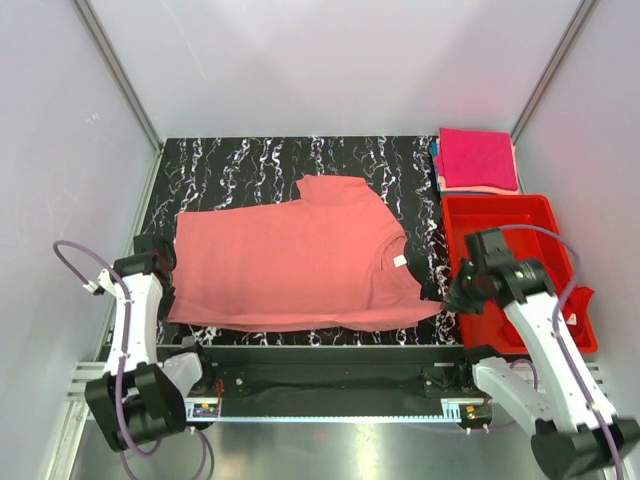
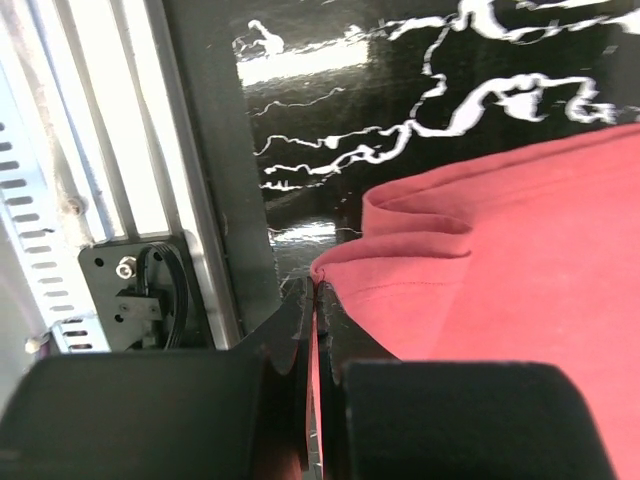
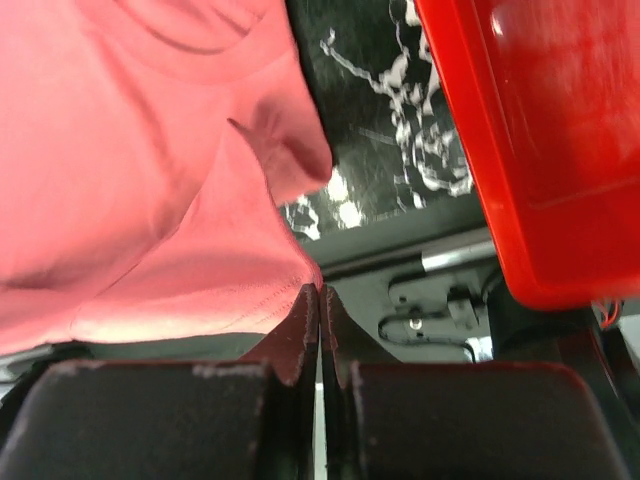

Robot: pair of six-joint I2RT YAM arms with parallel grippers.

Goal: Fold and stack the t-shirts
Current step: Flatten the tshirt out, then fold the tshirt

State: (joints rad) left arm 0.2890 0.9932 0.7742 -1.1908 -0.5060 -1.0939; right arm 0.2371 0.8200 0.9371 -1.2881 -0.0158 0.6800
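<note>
A salmon-pink t-shirt (image 1: 300, 265) lies spread on the black marbled table (image 1: 250, 165), its neck label towards the right and one sleeve folded up at the back. My left gripper (image 1: 165, 268) is at the shirt's left edge. In the left wrist view the gripper (image 2: 315, 290) is shut with a fold of the shirt (image 2: 520, 260) pinched between its jaws. My right gripper (image 1: 450, 298) is at the shirt's near right corner. In the right wrist view the gripper (image 3: 318, 292) is shut on the shirt's near sleeve (image 3: 130, 170). A folded magenta-pink t-shirt (image 1: 478, 158) tops a stack at the back right.
A rigid red plastic bin (image 1: 500, 203) stands at the right, just beside my right gripper, and also shows in the right wrist view (image 3: 540, 150). An aluminium rail (image 2: 130, 150) runs along the table's left edge. White walls close in the back and sides.
</note>
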